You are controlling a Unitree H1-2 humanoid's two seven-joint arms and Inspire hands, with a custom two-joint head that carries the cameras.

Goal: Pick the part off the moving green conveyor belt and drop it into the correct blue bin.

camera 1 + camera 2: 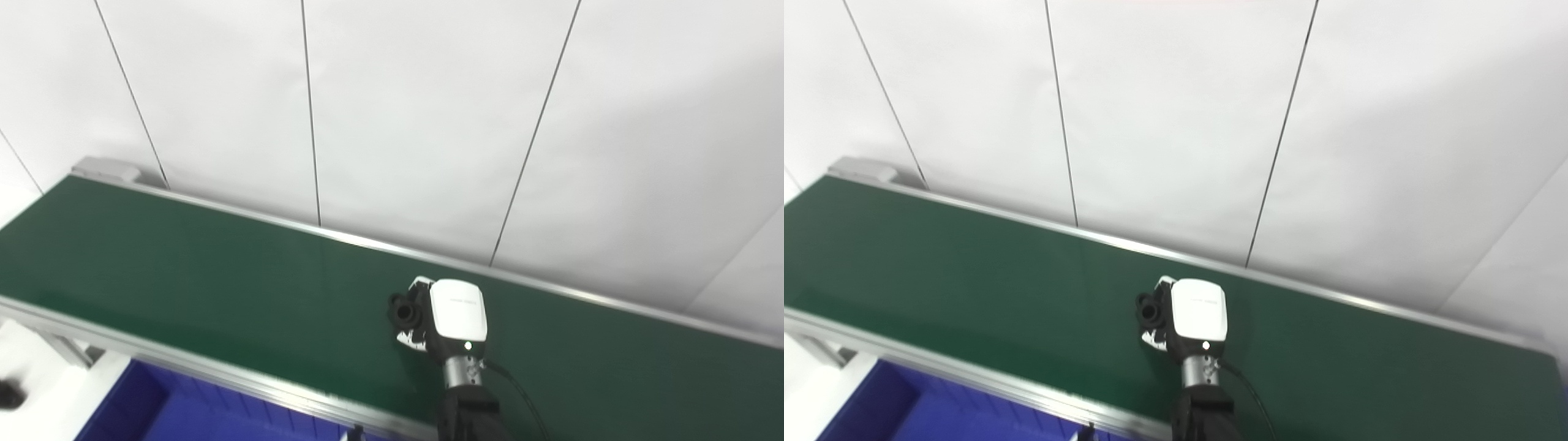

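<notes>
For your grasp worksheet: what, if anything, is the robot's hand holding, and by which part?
The right hand grips a black part over the green conveyor belt, fingers closed around its right end; the open tubular end sticks out left.

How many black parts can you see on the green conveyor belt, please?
1: the black part sits mid-belt in the right hand, above the conveyor belt. Others beyond the frame may be hidden.
</notes>
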